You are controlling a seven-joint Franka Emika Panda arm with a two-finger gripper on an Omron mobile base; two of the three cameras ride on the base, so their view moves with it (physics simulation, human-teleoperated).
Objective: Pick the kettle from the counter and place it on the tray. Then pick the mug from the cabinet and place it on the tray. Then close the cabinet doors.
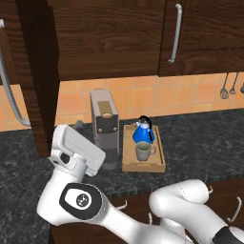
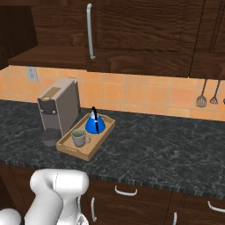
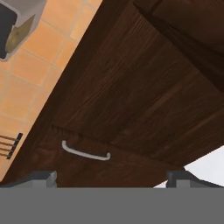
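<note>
The light wooden tray (image 1: 159,164) (image 2: 99,143) lies on the dark counter (image 1: 200,143) (image 2: 154,145), right of the coffee machine. On it stand the blue kettle (image 1: 142,132) (image 2: 94,124) at the back and the grey-beige mug (image 1: 143,151) (image 2: 79,137) at the front. The arm's white hand (image 1: 77,152) hovers left of the coffee machine, under the cabinet (image 1: 109,43) (image 2: 48,55). One of the cabinet doors (image 1: 40,90) is swung out at the left. In the hand view my gripper (image 3: 112,178) stands open with nothing in it, facing dark cabinet wood (image 3: 144,96).
The grey coffee machine (image 1: 105,125) (image 2: 59,107) stands close to the hand, against the tray's left side. A shut neighbouring door carries a silver bar handle (image 1: 177,33) (image 2: 90,30). Utensils (image 1: 228,88) (image 2: 206,96) hang on the orange tiles at the right. Drawers sit below the counter edge.
</note>
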